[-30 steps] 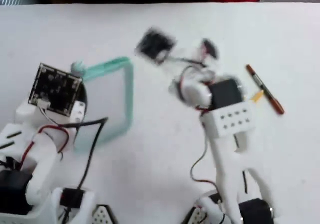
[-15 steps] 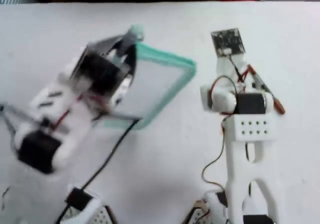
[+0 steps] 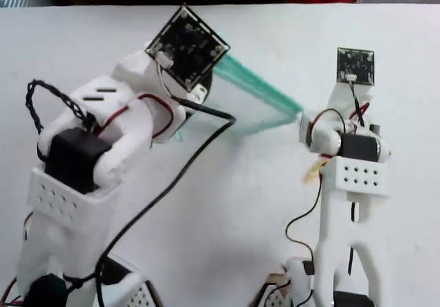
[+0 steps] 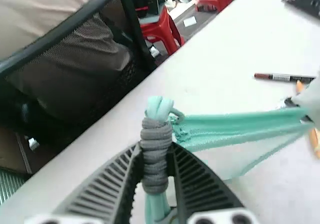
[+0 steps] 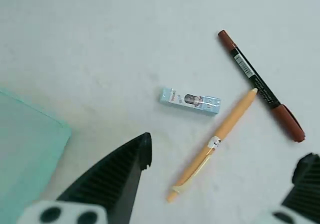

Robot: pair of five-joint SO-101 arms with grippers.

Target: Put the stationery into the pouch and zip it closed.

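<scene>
My left gripper (image 4: 156, 156) is shut on the grey and teal pull cord (image 4: 155, 134) of the teal mesh pouch (image 4: 235, 129). The pouch (image 3: 258, 101) is held up by that end and stretches toward the right arm (image 3: 347, 156). My right gripper (image 5: 225, 154) is open above the table, over the stationery. Under it lie an orange pen (image 5: 215, 144), a brown marker (image 5: 260, 83) and a small light-blue box (image 5: 190, 100). A corner of the pouch (image 5: 25, 149) lies beside one finger (image 5: 125, 174). The marker (image 4: 285, 77) also shows beyond the pouch.
The white table (image 3: 227, 211) is bare in front of both arms. A black cable (image 3: 172, 183) runs from the left arm across the table. Beyond the far table edge stand a mesh chair (image 4: 75, 73) and red stools (image 4: 165, 28).
The left arm swung from the left side toward the middle, pulling the pouch up and to the right. The right arm shifted right and now stands over the pens.
</scene>
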